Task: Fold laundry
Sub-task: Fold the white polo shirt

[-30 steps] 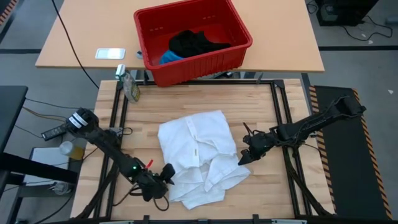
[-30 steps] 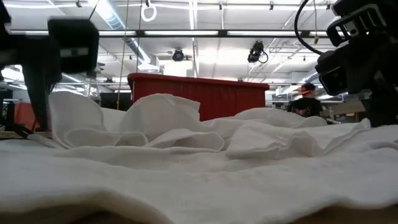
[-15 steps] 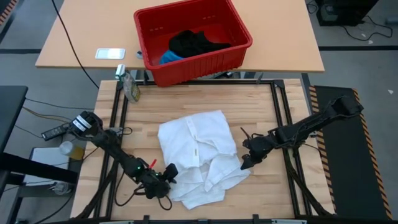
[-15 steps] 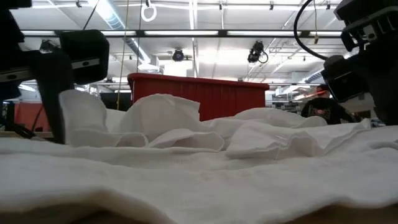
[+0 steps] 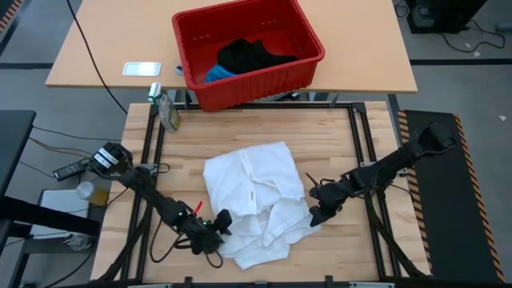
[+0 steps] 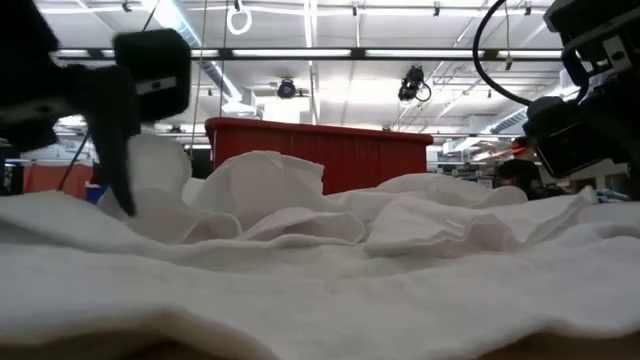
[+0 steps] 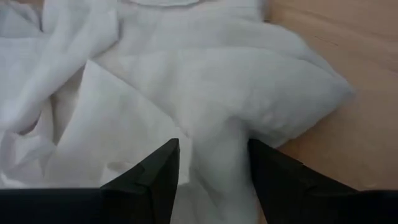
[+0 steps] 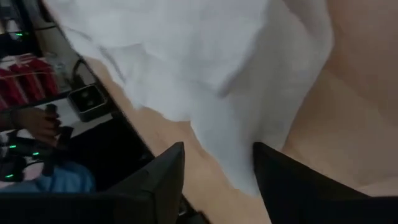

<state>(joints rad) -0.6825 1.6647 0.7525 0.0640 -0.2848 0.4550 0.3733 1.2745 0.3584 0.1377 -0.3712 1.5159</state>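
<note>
Two pincers work the edges of the white garment (image 5: 256,200), which lies crumpled near the middle of the wooden surface (image 5: 336,136). The left pincer (image 5: 222,224) sits at the garment's 8 o'clock edge, its fingers (image 7: 155,174) parted with a fold of white cloth running between them; whether they pinch that fold I cannot tell. The right pincer (image 5: 315,214) is at the garment's 4 o'clock edge, its fingers (image 8: 165,177) also apart, with the cloth's hem lying in the gap over bare wood; a firm grip cannot be told there either. At 12 o'clock, beyond the wooden surface, a red basket (image 5: 304,64) stands on a tan table (image 5: 96,64) and holds the black garment (image 5: 252,54) with the bright blue garment (image 5: 218,74) just beside it.
</note>
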